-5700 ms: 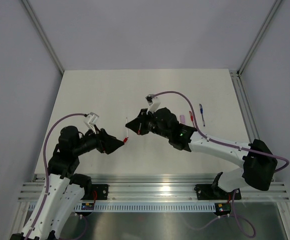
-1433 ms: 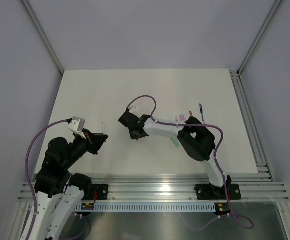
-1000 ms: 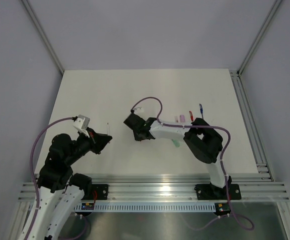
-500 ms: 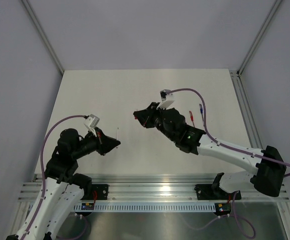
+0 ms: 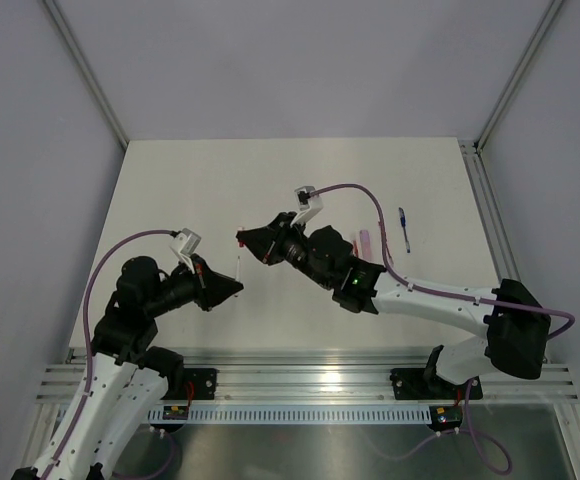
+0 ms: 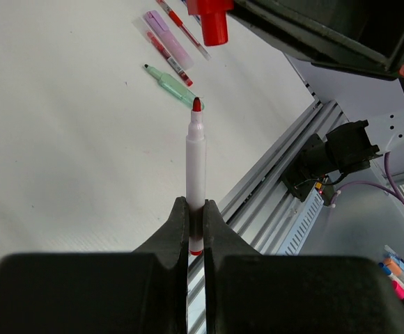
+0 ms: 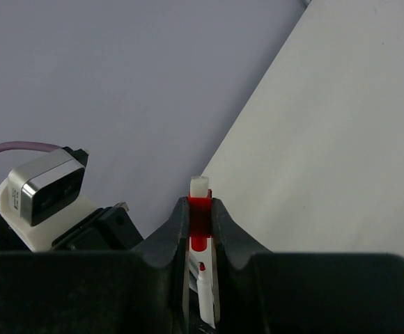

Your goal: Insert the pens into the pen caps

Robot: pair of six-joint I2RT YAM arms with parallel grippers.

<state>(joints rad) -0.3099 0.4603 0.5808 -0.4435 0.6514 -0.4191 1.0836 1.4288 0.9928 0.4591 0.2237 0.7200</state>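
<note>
From above, the left hand (image 5: 237, 289) and right hand (image 5: 243, 240) face each other over the bench (image 5: 170, 180), other pens (image 5: 403, 228) lying well right. Left wrist view: its hand clamps a red-tipped white pen (image 6: 196, 167), tip toward the red cap (image 6: 212, 19). Right wrist view: its hand pinches that cap, pen tip close beneath.

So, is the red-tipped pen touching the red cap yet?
Apart. The left wrist view shows a clear gap between the tip of the red-tipped pen and the red cap.

The right fingers (image 7: 174, 236) have carried the red cap (image 7: 200, 212) leftward, near the pen (image 6: 196, 160).
</note>
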